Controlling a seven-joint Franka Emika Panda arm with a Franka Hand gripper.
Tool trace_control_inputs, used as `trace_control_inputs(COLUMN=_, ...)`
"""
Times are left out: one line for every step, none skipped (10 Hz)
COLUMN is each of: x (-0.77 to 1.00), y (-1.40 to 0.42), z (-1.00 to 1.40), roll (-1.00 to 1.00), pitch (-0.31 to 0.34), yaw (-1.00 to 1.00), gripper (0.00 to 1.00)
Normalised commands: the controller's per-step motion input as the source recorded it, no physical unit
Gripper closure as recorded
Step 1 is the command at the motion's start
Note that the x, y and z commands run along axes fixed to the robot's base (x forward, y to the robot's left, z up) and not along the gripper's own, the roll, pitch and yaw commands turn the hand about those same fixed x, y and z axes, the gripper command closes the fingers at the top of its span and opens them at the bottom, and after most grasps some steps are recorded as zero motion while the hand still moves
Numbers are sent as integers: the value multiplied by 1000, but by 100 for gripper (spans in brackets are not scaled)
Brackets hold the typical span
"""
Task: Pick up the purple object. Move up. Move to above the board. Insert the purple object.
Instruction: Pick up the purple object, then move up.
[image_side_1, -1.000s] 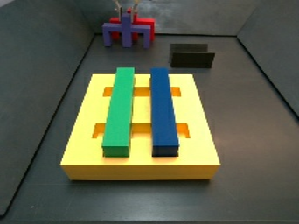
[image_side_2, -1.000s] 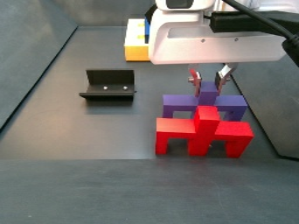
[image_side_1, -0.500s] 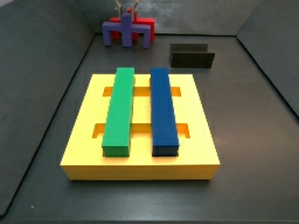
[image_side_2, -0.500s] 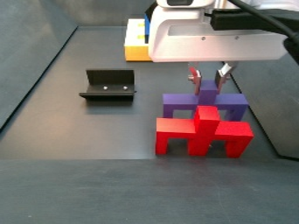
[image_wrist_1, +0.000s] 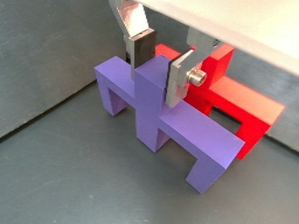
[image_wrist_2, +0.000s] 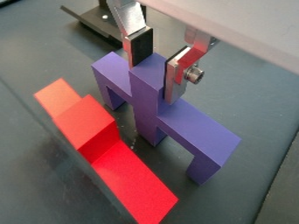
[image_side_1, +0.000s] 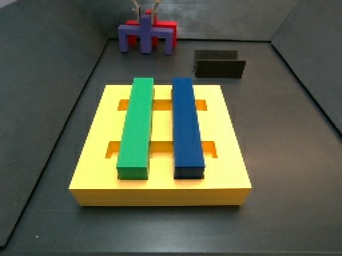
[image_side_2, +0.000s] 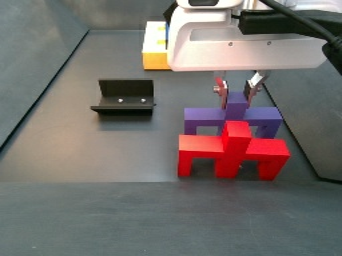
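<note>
The purple blocky bridge-shaped piece (image_wrist_1: 158, 109) stands upright on the dark desk (image_side_2: 80, 110), legs down, stem up, its wide crossbar lying level. It is just beside the one red piece of like shape (image_wrist_2: 100, 149), well apart from the single large yellow slotted board (image_side_1: 160, 150) with one green bar (image_side_1: 135, 123) and one blue bar (image_side_1: 186, 125). The end effector (image_wrist_1: 159, 57) has its silver fingers (image_wrist_1: 179, 79) closed narrowly against the purple stem's two sides.

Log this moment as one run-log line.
step: pick | claw: straddling stem of purple object, closure unclear | purple object: on floor beside red piece | board: holding green bar and blue bar
</note>
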Motion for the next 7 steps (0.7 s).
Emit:
trace_control_inputs(x=0, y=0, z=0, roll=0, pitch=0, yaw=0, gripper=100)
trace_control_inputs(x=0, y=0, z=0, roll=0, pitch=0, yaw=0, gripper=100)
trace_control_inputs(x=0, y=0, z=0, roll=0, pitch=0, yaw=0, gripper=100)
trace_control_inputs(x=0, y=0, z=0, roll=0, pitch=0, yaw=0, gripper=100)
trace_control_inputs(x=0, y=0, z=833, roll=0, pitch=0, yaw=0, gripper=100)
trace_control_inputs(x=-47, y=-12, z=746, roll=-5, pitch=54, yaw=-25, gripper=100)
trace_control_inputs(x=-62, y=-3, z=595, roll=10, pitch=80, yaw=-24, gripper=100)
